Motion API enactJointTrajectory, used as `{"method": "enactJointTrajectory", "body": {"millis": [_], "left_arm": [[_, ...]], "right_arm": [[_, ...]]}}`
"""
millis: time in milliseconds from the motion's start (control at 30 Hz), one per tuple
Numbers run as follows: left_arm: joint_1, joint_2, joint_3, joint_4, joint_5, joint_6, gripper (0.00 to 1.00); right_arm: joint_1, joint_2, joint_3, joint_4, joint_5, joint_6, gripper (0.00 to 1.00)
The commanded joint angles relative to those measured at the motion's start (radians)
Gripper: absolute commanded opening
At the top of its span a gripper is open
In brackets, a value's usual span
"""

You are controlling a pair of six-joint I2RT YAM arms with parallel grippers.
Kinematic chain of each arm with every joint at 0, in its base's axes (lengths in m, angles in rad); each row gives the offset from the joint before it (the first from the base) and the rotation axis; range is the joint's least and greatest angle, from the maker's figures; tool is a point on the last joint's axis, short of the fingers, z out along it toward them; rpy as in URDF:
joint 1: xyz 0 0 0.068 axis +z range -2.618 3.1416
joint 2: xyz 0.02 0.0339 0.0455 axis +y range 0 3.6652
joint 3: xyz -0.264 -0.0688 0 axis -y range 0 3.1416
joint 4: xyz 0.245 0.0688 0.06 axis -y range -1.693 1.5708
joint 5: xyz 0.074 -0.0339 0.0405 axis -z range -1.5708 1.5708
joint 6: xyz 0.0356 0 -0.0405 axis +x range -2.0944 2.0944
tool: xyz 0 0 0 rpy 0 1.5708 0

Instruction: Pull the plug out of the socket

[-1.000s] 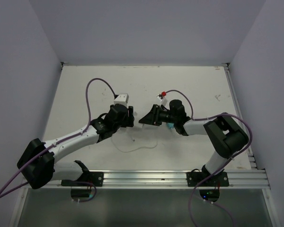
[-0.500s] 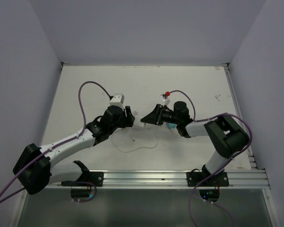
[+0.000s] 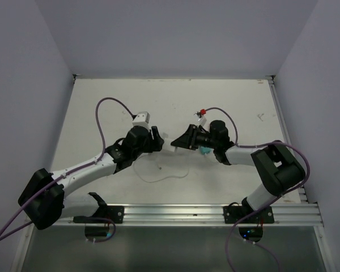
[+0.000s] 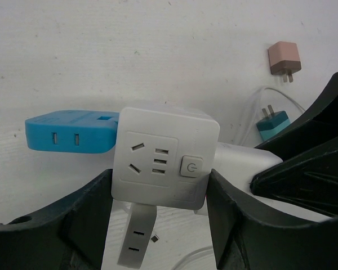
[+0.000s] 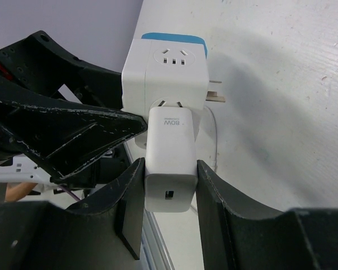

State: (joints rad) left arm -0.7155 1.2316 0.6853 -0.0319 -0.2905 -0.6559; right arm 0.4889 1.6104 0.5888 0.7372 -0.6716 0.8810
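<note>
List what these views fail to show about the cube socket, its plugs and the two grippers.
Top view: cube socket and white charger are too small, nearly covered by left gripper and right gripper.
Right wrist view: how deep the charger's prongs sit is hidden inside the socket's recess.
Left wrist view: the lower white plug's end shows just above the bottom edge; the right gripper's fingers cover the charger's far end.
</note>
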Motion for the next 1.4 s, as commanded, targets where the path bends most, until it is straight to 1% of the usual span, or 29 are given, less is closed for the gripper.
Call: {"method": "enactJointTrajectory", "body": {"millis": [0, 67, 300, 433, 633, 833, 967, 1067, 1133, 1167, 1267, 1300, 1333, 1367], "left_arm": [[0.103, 0.002, 0.028, -0.098, -0.51, 0.019, 0.0], [0.111, 0.011, 0.04, -0.137, -0.519, -0.01, 0.0], [0.117, 0.051, 0.063, -0.178, -0.561, -0.034, 0.0], [0.119, 0.078, 0.074, -0.212, -0.607, -0.042, 0.0], [0.119, 0.086, 0.063, -0.22, -0.65, -0.028, 0.0], [0.122, 0.092, 0.063, -0.232, -0.687, -0.008, 0.0], [0.123, 0.094, 0.06, -0.224, -0.673, -0.005, 0.0], [0.123, 0.088, 0.056, -0.195, -0.635, 0.001, 0.0], [0.122, 0.072, 0.042, -0.162, -0.595, 0.035, 0.0], [0.122, 0.051, 0.036, -0.134, -0.578, 0.042, 0.0], [0.12, 0.011, 0.034, -0.126, -0.532, 0.053, 0.0], [0.12, 0.0, 0.033, -0.122, -0.504, 0.058, 0.0], [0.119, -0.02, 0.031, -0.111, -0.486, 0.061, 0.0], [0.117, -0.029, 0.031, -0.105, -0.466, 0.062, 0.0]], "right_arm": [[-0.065, -0.044, -0.05, -0.147, -0.037, -0.074, 0.0], [-0.072, -0.046, -0.064, -0.128, -0.036, -0.062, 0.0], [-0.079, -0.072, -0.09, -0.061, -0.051, 0.006, 0.0], [-0.09, -0.107, -0.09, -0.093, -0.049, -0.002, 0.0], [-0.122, -0.148, -0.084, -0.157, -0.06, -0.031, 0.0], [-0.19, -0.164, -0.083, -0.229, -0.105, -0.065, 0.0], [-0.205, -0.175, -0.07, -0.309, -0.108, -0.111, 0.0], [-0.205, -0.168, -0.063, -0.317, -0.114, -0.12, 0.0], [-0.205, -0.17, -0.064, -0.317, -0.115, -0.128, 0.0], [-0.205, -0.17, -0.063, -0.324, -0.111, -0.135, 0.0], [-0.2, -0.179, -0.06, -0.329, -0.106, -0.152, 0.0], [-0.196, -0.182, -0.061, -0.328, -0.102, -0.154, 0.04], [-0.185, -0.182, -0.061, -0.319, -0.094, -0.148, 0.1], [-0.176, -0.182, -0.057, -0.311, -0.085, -0.145, 0.22]]}}
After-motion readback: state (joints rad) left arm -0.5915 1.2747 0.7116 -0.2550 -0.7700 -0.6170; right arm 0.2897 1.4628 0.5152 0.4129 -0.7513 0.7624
